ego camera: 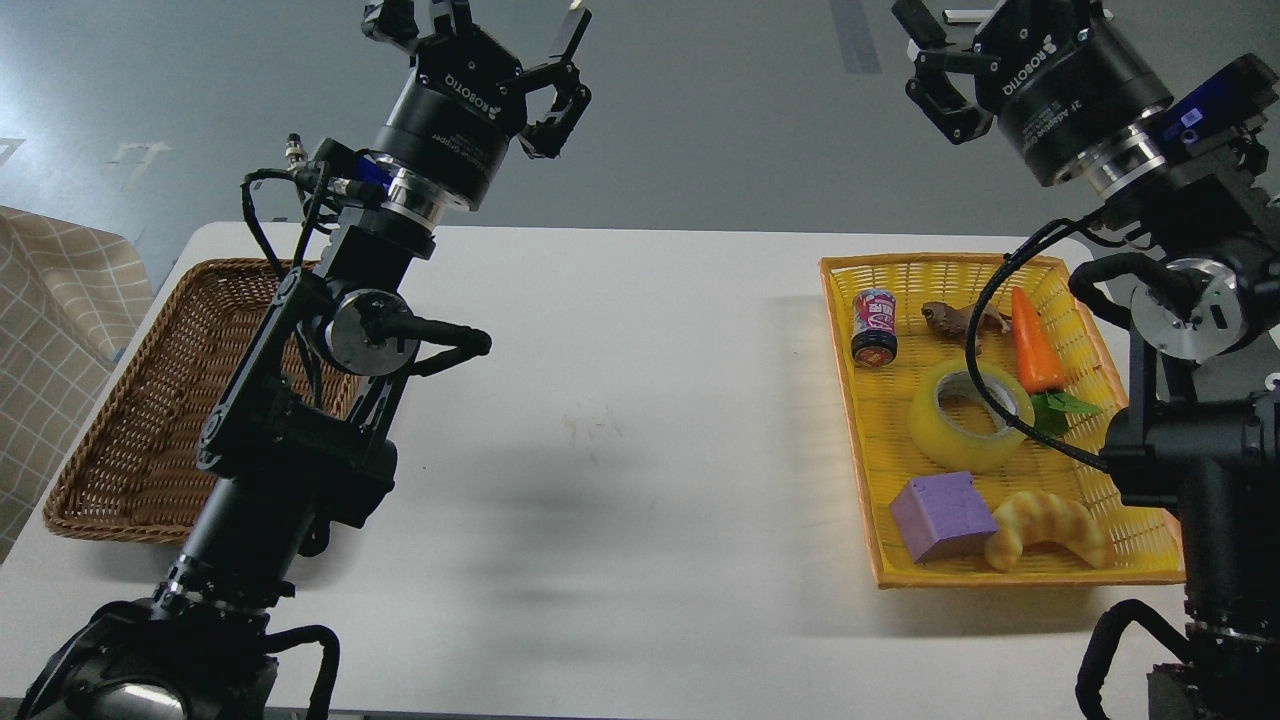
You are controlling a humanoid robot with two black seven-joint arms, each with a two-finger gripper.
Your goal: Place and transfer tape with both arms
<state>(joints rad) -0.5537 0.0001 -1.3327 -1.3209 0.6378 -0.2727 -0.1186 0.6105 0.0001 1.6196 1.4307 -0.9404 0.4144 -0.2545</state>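
tape (pixel 962 432): sitting in the yellow tray (pixel 1140 555) on the right side of the table (pixel 640 400), roughly mid-tray. It's a wide see-through yellow roll, lying more or less flat but tipped a bit, so the core hole faces up and slightly toward the far right. That means the roll's axis runs nearly vertical, leaning a little. A black cable from the right arm crosses in front of it.

yellow tray contents: small can (pixel 874 326) at the far left corner, tilted; brown toy animal (pixel 952 319) just right of it (too small to say what it is exactly); carrot (pixel 1035 345) standing lengthwise near the far right with its green leaves (pixel 1065 405) at the near end, close beside the tape; purple block (pixel 943 516) at the near left; croissant (pixel 1050 528) touching the block's right side, curved with ends pointing toward the near edge.

wicker basket (pixel 130 420): far left of the table, brown; the left arm covers part of it, and the part that shows has nothing in it.

left gripper (pixel 510 60): up high above the table's far edge, fingers spread wide, nothing between them.

right gripper (pixel 935 75): also raised, above and behind the yellow tray, partly cut off by the top edge. Looks empty, but can't really tell how far apart the fingers are.

distance: both grippers are well apart from the tape.
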